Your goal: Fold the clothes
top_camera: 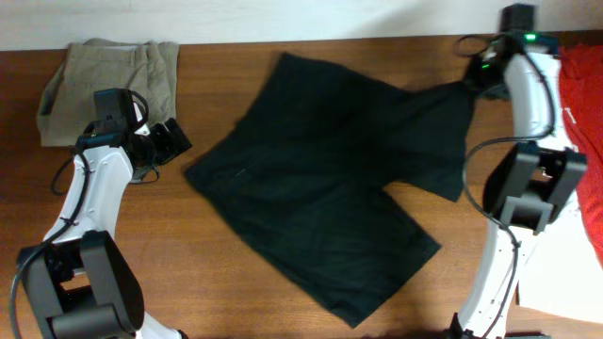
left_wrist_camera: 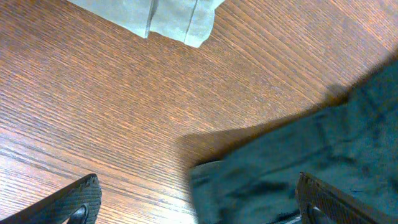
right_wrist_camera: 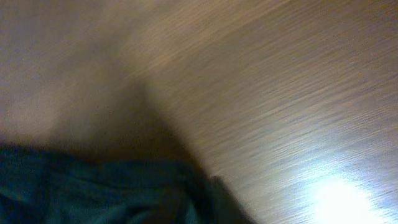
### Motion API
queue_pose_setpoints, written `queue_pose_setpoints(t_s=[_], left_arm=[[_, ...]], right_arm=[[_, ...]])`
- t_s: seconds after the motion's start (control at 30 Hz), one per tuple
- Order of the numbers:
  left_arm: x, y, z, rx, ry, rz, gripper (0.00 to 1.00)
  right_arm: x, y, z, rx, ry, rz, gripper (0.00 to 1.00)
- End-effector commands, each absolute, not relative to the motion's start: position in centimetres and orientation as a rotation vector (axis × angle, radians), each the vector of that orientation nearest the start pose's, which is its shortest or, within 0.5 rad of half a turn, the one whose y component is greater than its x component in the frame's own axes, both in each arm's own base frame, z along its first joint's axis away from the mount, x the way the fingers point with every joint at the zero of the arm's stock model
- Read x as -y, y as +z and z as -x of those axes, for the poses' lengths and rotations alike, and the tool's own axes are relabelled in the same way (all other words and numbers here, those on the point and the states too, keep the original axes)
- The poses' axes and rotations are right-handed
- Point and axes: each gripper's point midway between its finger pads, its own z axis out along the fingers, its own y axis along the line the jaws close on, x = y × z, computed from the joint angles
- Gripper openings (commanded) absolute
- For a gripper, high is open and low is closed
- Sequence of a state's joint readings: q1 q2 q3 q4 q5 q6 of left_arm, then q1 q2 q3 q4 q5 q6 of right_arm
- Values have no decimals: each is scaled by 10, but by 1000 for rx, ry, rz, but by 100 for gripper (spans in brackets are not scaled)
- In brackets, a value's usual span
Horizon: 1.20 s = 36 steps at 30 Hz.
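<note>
Overhead view has the black shorts (top_camera: 320, 188) spread open and flat across the middle of the worktop (top_camera: 236, 292), lying on a slant with both legs out and no fold in them yet. Their far right corner is drawn out into a point that runs up to the right gripper (top_camera: 471, 80). That looks like a grip on the cloth, and though the right wrist view is a blur of dark fabric and wood, the gripper has closed on the corner.

The left gripper (top_camera: 177, 143) hangs with its jaws spread wide and nothing in their grip, just beside the left edge of the shorts. Its wrist view shows the dark hem reaching in between the fingers and bare wood off to the left.

Further out, the khaki shorts (top_camera: 108, 75) sit at the far left corner in a compact stack, which I take to be already folded. A red shirt (top_camera: 584, 85) and a white shirt (top_camera: 570, 254) lie along the right edge, partly out of frame.

By my reading, one garment is done, the black shorts are only just being taken up, and the shirts are left.
</note>
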<state>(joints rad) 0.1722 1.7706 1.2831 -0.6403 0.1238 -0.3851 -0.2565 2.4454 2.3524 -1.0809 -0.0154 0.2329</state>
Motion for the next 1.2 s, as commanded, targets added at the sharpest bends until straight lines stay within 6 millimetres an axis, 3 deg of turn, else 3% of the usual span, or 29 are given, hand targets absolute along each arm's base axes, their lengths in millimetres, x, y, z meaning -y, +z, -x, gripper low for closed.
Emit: queue_pose_setpoints(t_s=[0.0, 0.03, 0.07, 0.13, 0.2, 0.27, 0.33, 0.4, 0.5, 0.57, 0.6, 0.67, 0.73, 0.77, 0.83, 0.87, 0.9, 1.0, 1.07, 1.17], left_arm=[[-54, 98, -422, -2588, -208, 674, 99], [-54, 98, -422, -2586, -208, 673, 99], [-54, 98, -422, -2586, -208, 673, 99], [-53, 98, -422, -2587, -210, 672, 99], [-47, 100, -425, -2593, -244, 588, 99], [-31, 105, -430, -2595, -339, 414, 99], [-27, 103, -426, -2617, -348, 401, 99], [-17, 100, -420, -2647, -367, 384, 99], [-4, 93, -408, -2716, -350, 361, 99], [-12, 89, -401, -2749, -255, 383, 99], [-18, 86, -397, -2765, -206, 404, 99], [-21, 86, -397, -2758, -188, 457, 99], [-26, 86, -397, -2742, -164, 557, 99], [-26, 85, -397, -2741, -167, 566, 99], [-25, 79, -397, -2756, -171, 566, 99], [-23, 75, -397, -2768, -177, 567, 99], [-20, 66, -396, -2792, -192, 566, 99], [-4, 36, -391, -2887, -286, 521, 99], [-2, 15, -387, -2938, -292, 536, 99], [-2, 3, -386, -2959, -291, 543, 99]], right_arm=[[159, 100, -549, -2647, -46, -642, 56], [161, 100, -546, -2656, -48, -645, 97], [164, 107, -542, -2657, -49, -655, 99], [166, 144, -533, -2622, -29, -734, 99], [152, 182, -521, -2613, 52, -731, 99], [130, 231, -496, -2598, 148, -724, 99], [108, 277, -470, -2566, 198, -697, 99], [76, 303, -467, -2533, 335, -569, 99], [27, 324, -453, -2544, 407, -460, 98], [-6, 326, -437, -2597, 424, -382, 99], [-28, 325, -415, -2650, 397, -365, 99], [-44, 321, -386, -2704, 293, -381, 99], [-80, 307, -354, -2799, 300, -266, 99], [-111, 286, -328, -2902, 292, -137, 99], [-150, 242, -297, -3052, 247, 58, 99], [-163, 226, -291, -3083, 236, 102, 99], [-186, 193, -276, -3137, 213, 101, 99], [-212, 159, -257, -3172, 187, 140, 99], [-220, 160, -247, -3176, 182, 171, 99], [-221, 165, -229, -3204, 152, 182, 99]])
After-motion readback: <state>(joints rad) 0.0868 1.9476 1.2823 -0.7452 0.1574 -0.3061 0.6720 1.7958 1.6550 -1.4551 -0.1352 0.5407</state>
